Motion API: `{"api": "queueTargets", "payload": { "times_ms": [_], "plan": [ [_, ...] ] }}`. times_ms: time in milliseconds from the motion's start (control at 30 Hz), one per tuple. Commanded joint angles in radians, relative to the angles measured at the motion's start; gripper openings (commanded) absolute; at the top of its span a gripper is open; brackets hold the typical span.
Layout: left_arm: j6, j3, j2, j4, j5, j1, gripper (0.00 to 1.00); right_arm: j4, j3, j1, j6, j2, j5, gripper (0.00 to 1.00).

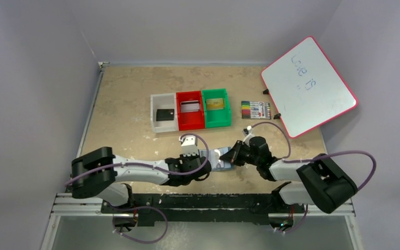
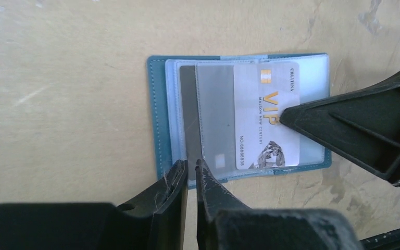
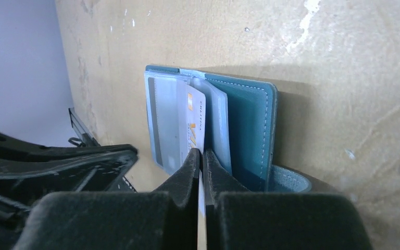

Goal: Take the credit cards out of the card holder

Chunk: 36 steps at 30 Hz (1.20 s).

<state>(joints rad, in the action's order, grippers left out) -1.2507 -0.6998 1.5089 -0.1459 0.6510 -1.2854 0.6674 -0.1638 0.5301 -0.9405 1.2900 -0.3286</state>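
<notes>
The right gripper (image 3: 200, 156) is clamped on the edge of a white card (image 2: 265, 114) that sits in a clear pocket (image 2: 312, 78). The left gripper (image 2: 191, 167) is closed and empty by the open holder (image 2: 156, 104). The holder lies flat on the table (image 1: 125, 104) between the arms, nearer than three bins (image 1: 190, 121).

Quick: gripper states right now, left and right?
Left gripper: closed, fingers holding nothing.
Right gripper: closed on the white VIP credit card.
</notes>
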Motion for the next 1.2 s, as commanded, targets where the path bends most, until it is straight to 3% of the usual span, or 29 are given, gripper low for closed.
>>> {"api": "queueTargets", "payload": {
  "times_ms": [0, 267, 400, 1000, 1167],
  "plan": [
    [-0.036, 0.010, -0.141, -0.108, 0.120, -0.002, 0.12, 0.103, -0.030, 0.024, -0.008, 0.104, -0.010, 0.00],
    [-0.034, 0.021, -0.257, -0.168, 0.150, -0.003, 0.13, 0.269, -0.121, 0.175, -0.099, 0.312, 0.031, 0.00],
    [-0.043, 0.043, -0.256, -0.157, 0.142, -0.002, 0.13, 0.273, -0.142, 0.183, -0.105, 0.348, 0.031, 0.00],
    [-0.026, 0.090, -0.133, 0.017, 0.074, -0.002, 0.14, -0.081, -0.193, 0.146, 0.010, 0.112, 0.034, 0.00],
    [-0.005, 0.086, -0.083, 0.081, 0.044, 0.000, 0.14, -0.094, -0.174, 0.138, 0.005, 0.061, 0.045, 0.00]
  ]
}}
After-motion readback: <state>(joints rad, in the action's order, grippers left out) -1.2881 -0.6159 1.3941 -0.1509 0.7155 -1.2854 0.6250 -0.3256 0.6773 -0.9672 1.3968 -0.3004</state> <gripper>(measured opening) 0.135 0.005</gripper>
